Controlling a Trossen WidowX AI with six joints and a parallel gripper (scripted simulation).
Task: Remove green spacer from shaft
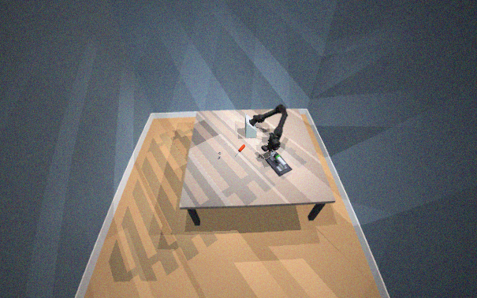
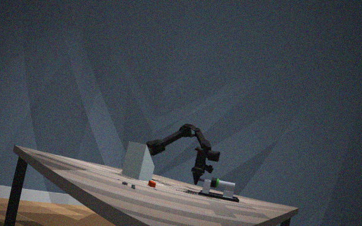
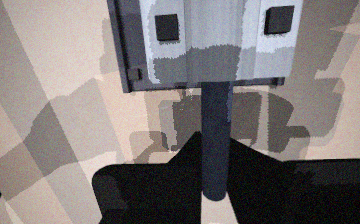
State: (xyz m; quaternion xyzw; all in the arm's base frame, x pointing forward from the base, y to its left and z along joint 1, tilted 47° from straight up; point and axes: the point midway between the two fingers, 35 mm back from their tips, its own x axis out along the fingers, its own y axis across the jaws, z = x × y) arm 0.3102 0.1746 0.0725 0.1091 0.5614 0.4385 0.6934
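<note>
Our claw point(image 1: 271, 153) point(image 2: 196, 183) point(image 3: 206, 136) grips the shaft point(image 2: 201, 180) point(image 3: 216, 135) at its outer end, and to the right the green spacer point(image 1: 277, 157) point(image 2: 217, 182) is up beside the housing point(image 1: 281, 162) point(image 2: 227, 185), so we judge the pull is in hand and calls for a short, straight draw. The exterior view shows that spacer, seemingly still undropped; the wrist view shows only the bare shaft.

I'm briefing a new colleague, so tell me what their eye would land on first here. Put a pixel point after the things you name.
The black arm point(image 1: 281, 118) point(image 2: 186, 131), arching over the wooden table point(image 1: 218, 189) point(image 2: 99, 182), its pincer point(image 1: 271, 151) point(image 2: 196, 183) point(image 3: 206, 136) shut on the dark shaft point(image 3: 215, 135). Next, the vivid green spacer point(image 1: 277, 157) point(image 2: 217, 182) on the fixture, then the orange-red tool handle point(image 1: 242, 148) point(image 2: 152, 183) lying apart.
</note>
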